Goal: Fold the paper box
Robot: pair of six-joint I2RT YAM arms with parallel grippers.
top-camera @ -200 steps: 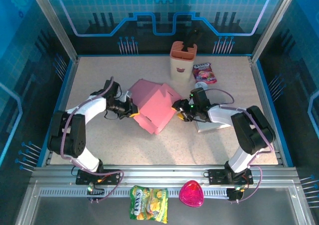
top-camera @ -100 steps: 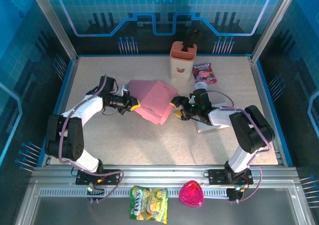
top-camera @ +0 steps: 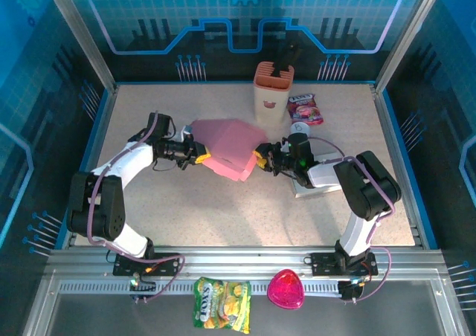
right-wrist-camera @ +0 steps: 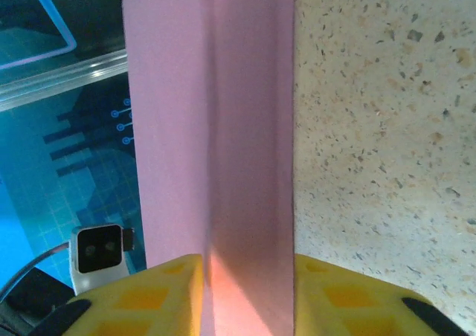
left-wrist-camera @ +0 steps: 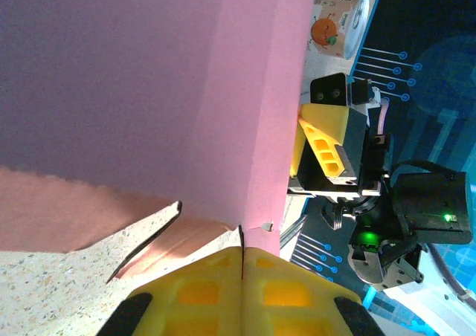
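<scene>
Pink paper box, folds indistinct

- Middle of desk: pink paper box, with left gripper at its left edge and right gripper at its right edge.
- Behind the box, near the far edge: tan plastic holder, upright.
- Just right of the holder: purple foil snack packet.
- Under the right arm: white flat sheet.
- On the near rail: yellow snack bag, left of pink heart-shaped dish.
</scene>
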